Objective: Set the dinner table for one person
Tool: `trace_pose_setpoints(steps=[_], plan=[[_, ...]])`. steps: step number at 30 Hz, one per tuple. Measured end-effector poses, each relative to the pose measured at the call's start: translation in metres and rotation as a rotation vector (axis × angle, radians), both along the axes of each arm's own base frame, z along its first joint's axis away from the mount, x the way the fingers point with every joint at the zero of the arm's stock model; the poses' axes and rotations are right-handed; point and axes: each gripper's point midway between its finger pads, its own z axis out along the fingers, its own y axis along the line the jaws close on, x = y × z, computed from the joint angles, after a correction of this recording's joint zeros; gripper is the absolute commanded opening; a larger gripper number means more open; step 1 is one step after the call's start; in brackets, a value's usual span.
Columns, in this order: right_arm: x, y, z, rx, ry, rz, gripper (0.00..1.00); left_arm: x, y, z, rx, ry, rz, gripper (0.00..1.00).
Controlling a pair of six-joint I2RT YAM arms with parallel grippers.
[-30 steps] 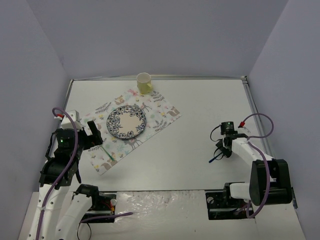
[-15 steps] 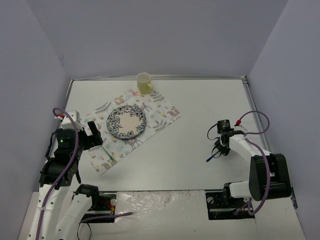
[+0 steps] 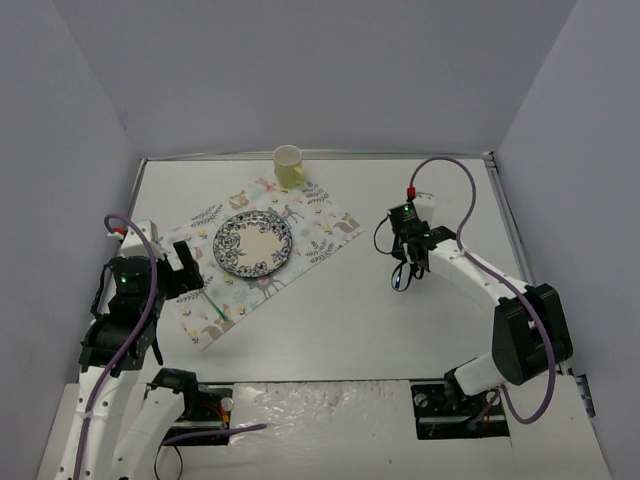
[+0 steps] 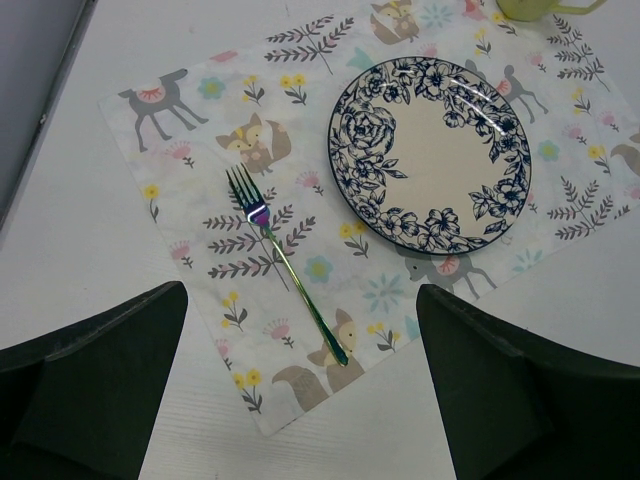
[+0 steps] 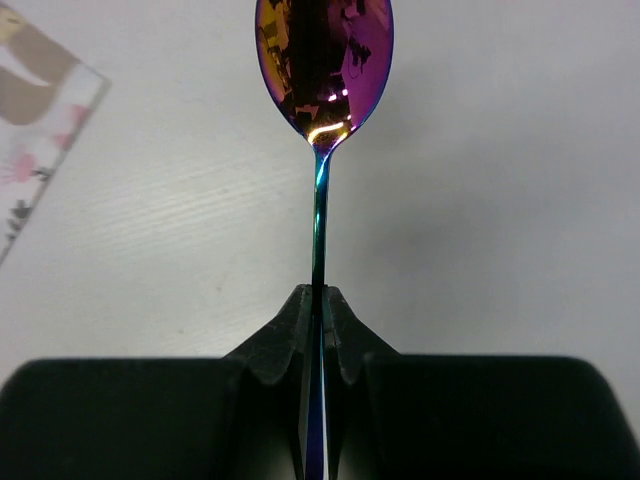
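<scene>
Currently held: an iridescent purple-blue metal spoon (image 5: 318, 180), caught by its thin handle with the bowl pointing away from the wrist camera.
right gripper (image 5: 318, 300): jaws pressed together on the spoon's handle. It sits over bare tabletop to the right of the placemat, and the view from above does not show whether the spoon touches the surface.
left gripper (image 4: 300, 288): jaws spread wide with nothing between them, hovering above the placemat's near-left part.
dinner table (image 3: 330, 320): a large, flat, matte white rectangular top with a thin metal rim, lying under everything else between pale walls.
placemat (image 4: 330, 60): a floral animal-print cloth, lying askew on the table's left-centre.
plate (image 4: 435, 150): round and white with a dark blue flower border, resting on the placemat.
fork (image 4: 285, 275): iridescent metal, flat on the placemat just left of the plate and not touching it.
cup (image 3: 289, 165): pale yellow and upright, at the placemat's far corner.
</scene>
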Motion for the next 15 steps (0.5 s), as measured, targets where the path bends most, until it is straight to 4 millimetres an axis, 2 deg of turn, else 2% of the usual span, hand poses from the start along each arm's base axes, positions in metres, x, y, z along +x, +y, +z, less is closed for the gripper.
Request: trace_pose_setpoints(steps=[5, 8, 10, 15], plan=[[0.048, 0.054, 0.034, -0.094, -0.083, 0.297, 0.0, 0.003, 0.005, -0.005, 0.001, 0.022, 0.024, 0.97], [0.073, 0.087, 0.041, -0.129, -0.117, 0.454, 0.0, 0.004, 0.008, -0.008, 0.002, 0.037, 0.038, 0.97], [0.088, 0.108, 0.039, -0.159, -0.119, 0.556, 0.0, 0.005, 0.01, -0.009, 0.002, 0.045, 0.045, 0.97], [0.123, 0.158, 0.016, -0.183, -0.113, 0.784, 0.0, 0.006, 0.014, -0.011, 0.01, 0.051, 0.065, 0.97]])
